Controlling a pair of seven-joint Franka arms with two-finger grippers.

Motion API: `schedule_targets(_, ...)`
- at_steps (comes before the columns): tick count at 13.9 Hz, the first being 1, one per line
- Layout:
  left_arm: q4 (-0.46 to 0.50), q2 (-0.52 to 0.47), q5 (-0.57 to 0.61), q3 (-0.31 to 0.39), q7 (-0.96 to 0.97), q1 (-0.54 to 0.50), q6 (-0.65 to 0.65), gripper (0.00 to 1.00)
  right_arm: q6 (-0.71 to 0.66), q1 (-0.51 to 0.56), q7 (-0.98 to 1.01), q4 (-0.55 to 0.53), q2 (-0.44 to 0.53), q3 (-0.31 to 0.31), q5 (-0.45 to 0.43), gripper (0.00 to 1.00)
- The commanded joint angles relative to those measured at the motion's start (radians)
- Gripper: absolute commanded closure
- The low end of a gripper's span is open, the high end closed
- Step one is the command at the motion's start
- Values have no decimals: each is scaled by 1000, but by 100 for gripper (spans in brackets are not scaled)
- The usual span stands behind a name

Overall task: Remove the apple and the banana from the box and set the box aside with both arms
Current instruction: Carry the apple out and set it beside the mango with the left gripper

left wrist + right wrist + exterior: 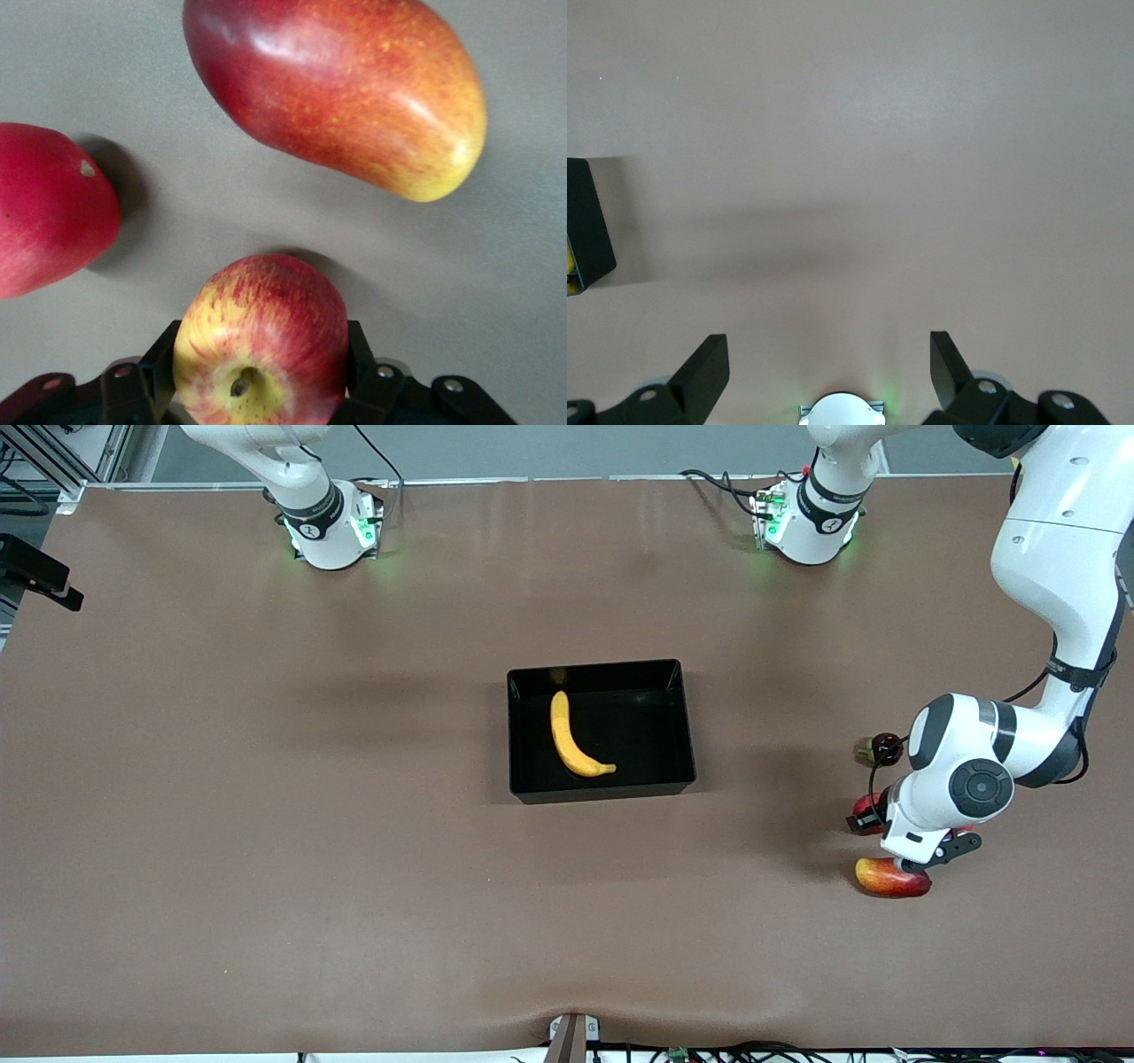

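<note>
The black box (601, 673) sits mid-table with the yellow banana (571, 740) lying in it. My left gripper (930, 850) is low at the left arm's end of the table. In the left wrist view it (262, 354) is shut on the red apple with yellow streaks (261, 341), one finger on each side. The apple is hidden under the hand in the front view. My right gripper (828, 354) is open and empty, held above bare table near the right arm's base, and its fingers show at the left edge of the front view. A corner of the box (585, 221) shows in the right wrist view.
The red-orange mango (890, 879) (341, 88) lies just nearer the front camera than the left hand. A plain red round fruit (864, 810) (44, 208) lies beside the hand. A small dark round thing (880, 748) sits farther back.
</note>
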State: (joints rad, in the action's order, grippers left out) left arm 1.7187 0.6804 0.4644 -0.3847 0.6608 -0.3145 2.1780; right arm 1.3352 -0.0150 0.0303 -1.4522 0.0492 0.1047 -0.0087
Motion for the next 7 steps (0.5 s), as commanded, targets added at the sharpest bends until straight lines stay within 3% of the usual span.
schedule_targets(1, 4, -7, 60, -9, -12, -4, 11, 28, -7, 21, 13, 7, -2, -13, -5, 0)
schedule_targets(2, 5, -16, 60, -11, -10, -6, 8, 0, -7, 21, 13, 7, -2, -13, -5, 0)
schedule_targets(4, 22, -73, 51, -31, -9, -8, -9, 0, -7, 20, 13, 7, -2, -13, -5, 0)
schedule_targets(7, 29, -174, -24, -152, 12, -5, -110, 0, -5, 21, 13, 7, -2, -13, -5, 0)
